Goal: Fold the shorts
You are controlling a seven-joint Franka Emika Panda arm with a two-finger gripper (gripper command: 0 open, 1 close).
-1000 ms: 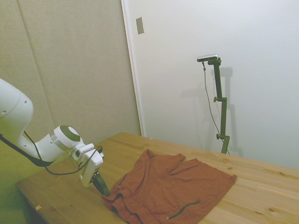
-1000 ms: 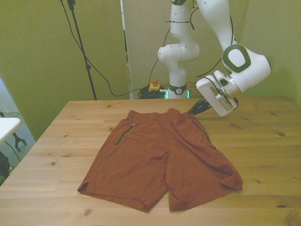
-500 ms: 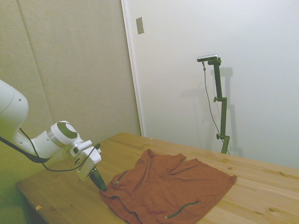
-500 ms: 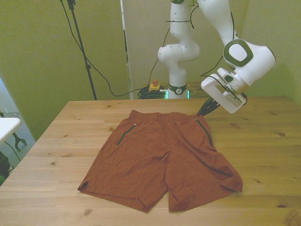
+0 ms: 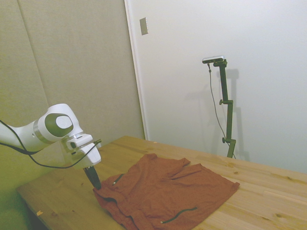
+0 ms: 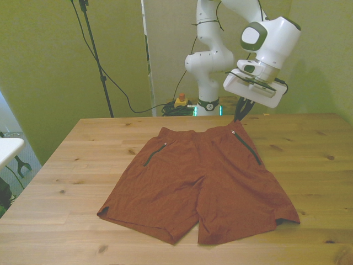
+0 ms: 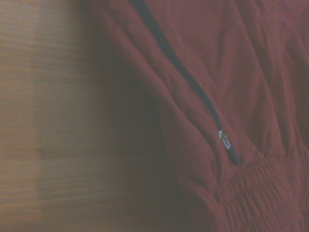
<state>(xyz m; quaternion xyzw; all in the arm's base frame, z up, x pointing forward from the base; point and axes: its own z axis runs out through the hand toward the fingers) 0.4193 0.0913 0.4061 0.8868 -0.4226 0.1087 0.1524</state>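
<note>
Side view shows the gripper [image 5: 94, 184] with fingers pinching the waistband corner of the shorts [image 5: 163, 196], spread flat on the tabletop [image 6: 83, 160]; folding looks barely begun, and next comes lifting that corner across.

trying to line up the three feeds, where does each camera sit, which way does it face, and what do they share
Side view: stands off one side of the table, looking across it at the shorts; the white arm enters from the picture's left, gripper at the waistband corner.
Front view: across the table, facing the robot's base; shows the shorts spread flat and the gripper above the waistband on the front view's right.
Wrist view: on the wrist, close above fabric; blurred shorts, a dark zipper, bare wood; no robot parts.
Shared: all three show the shorts.
</note>
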